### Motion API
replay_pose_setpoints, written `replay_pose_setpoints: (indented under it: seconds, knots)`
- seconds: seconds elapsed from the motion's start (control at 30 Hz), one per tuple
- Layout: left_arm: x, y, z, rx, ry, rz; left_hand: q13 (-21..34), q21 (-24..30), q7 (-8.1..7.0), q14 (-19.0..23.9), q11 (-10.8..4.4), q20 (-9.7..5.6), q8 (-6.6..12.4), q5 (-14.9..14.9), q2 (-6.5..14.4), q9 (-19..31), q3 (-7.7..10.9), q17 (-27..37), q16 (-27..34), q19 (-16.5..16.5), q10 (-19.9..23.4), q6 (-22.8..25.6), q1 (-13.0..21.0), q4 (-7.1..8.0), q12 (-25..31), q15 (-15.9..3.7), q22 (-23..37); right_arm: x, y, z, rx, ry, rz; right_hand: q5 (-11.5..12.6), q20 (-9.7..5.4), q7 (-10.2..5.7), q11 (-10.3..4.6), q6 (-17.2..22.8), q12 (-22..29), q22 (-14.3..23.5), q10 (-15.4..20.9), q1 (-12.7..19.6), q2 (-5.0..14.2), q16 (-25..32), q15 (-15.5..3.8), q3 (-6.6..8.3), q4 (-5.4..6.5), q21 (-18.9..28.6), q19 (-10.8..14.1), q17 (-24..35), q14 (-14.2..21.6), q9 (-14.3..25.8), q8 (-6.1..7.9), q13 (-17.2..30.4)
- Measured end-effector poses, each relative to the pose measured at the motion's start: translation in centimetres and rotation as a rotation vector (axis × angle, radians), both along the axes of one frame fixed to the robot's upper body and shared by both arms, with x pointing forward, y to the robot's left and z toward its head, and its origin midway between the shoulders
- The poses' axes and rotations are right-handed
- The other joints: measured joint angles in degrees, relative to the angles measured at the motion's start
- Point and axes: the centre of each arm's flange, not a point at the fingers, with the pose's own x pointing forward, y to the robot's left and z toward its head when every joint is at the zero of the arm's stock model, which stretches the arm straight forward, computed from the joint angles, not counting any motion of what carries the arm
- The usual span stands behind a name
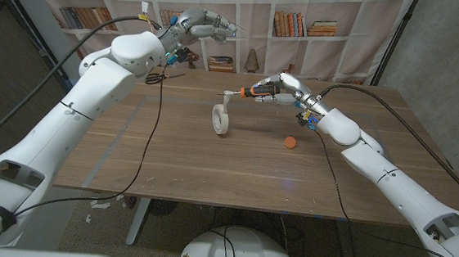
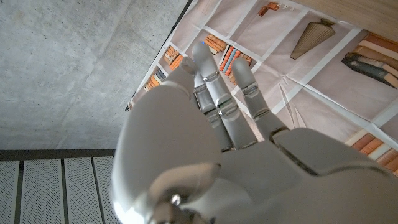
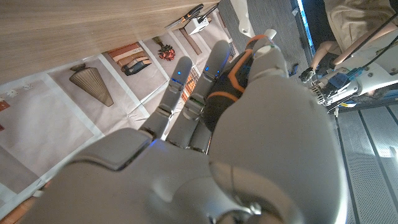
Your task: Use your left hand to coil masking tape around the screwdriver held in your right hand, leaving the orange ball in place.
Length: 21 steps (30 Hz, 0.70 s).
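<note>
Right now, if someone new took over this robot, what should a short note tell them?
Left hand: raised high behind the table, fingers nearly closed, holding nothing.
Right hand: grips the screwdriver by its orange-and-black handle, shaft pointing toward the robot's left.
Tape roll: hanging below the screwdriver's shaft by a strip of its tape.
Orange ball: on the table, near the right forearm, untouched.
Done: the roll hangs from the shaft by its tape.
Left: judge whether more looping is needed.

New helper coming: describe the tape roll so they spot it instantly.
Over the wooden table, look near the middle, just below the screwdriver tip held by the right robot hand. The masking tape is the pale ring hanging by its tape, unlike the small orange ball.
</note>
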Motion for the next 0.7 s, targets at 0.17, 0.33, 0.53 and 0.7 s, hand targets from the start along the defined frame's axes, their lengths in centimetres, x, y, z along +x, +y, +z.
replay_pose_setpoints:
  seconds: [0.17,0.33,0.53,0.7]
  knots:
    - [-0.3,0.2,-0.8,0.099,-0.019,0.166,-2.80,-0.45,-0.84,-16.62,1.54,3.55,-5.79,0.05,-0.84,-1.29,-2.95,-10.26,-11.59,-9.18,-14.00,-16.63,-10.83,3.64,-7.18,4.74,0.26,-0.1,0.1,0.1,-0.001,-0.001,0.000,0.22,0.00,0.00,0.00,0.00,-0.05,-0.26,0.00,0.00,0.00,-0.18,0.01,0.00,0.00,0.00,0.00,0.00,0.00,0.00,-0.11,0.27]
    - [-0.4,0.8,-1.4,0.182,-0.018,0.265,-4.37,-1.41,-0.24,-28.12,3.14,5.59,-6.29,0.05,-2.82,-2.62,-5.30,-15.33,-12.84,-15.85,-23.30,-26.23,-18.51,5.99,-8.04,8.14,0.27,-0.1,0.1,0.3,-0.002,-0.004,-0.001,0.22,-0.07,0.00,0.00,0.00,-0.05,-0.26,0.00,0.00,0.01,-0.22,-0.20,-0.24,0.23,0.18,-0.56,0.01,0.21,0.01,0.10,0.27]
    - [-0.3,1.7,-2.9,0.286,0.026,0.369,-5.37,-1.81,-0.76,-31.74,4.60,6.94,-5.99,0.33,-5.95,-3.75,-8.79,-17.13,-12.42,-18.95,-27.70,-29.24,-24.66,7.90,-8.04,9.29,0.39,-0.2,0.3,0.4,-0.001,-0.006,0.001,0.22,-0.01,0.00,0.00,0.00,-0.07,-0.52,0.00,-0.01,0.01,-0.43,-0.19,-0.31,0.16,0.45,-0.61,0.01,0.21,0.01,0.14,0.26]
    - [-0.4,1.6,-4.3,0.356,0.061,0.411,-5.90,-2.02,-0.75,-33.93,4.84,8.01,-5.84,0.91,-7.16,-4.26,-10.05,-18.00,-12.42,-20.63,-29.95,-30.59,-26.76,8.46,-8.04,10.69,0.53,-0.2,0.3,0.5,0.002,-0.008,0.002,0.22,-0.02,0.00,0.00,0.00,-0.11,-0.52,0.00,-0.07,0.07,-0.43,-0.19,-0.31,0.16,0.45,-0.61,0.01,0.21,0.01,0.14,0.26]
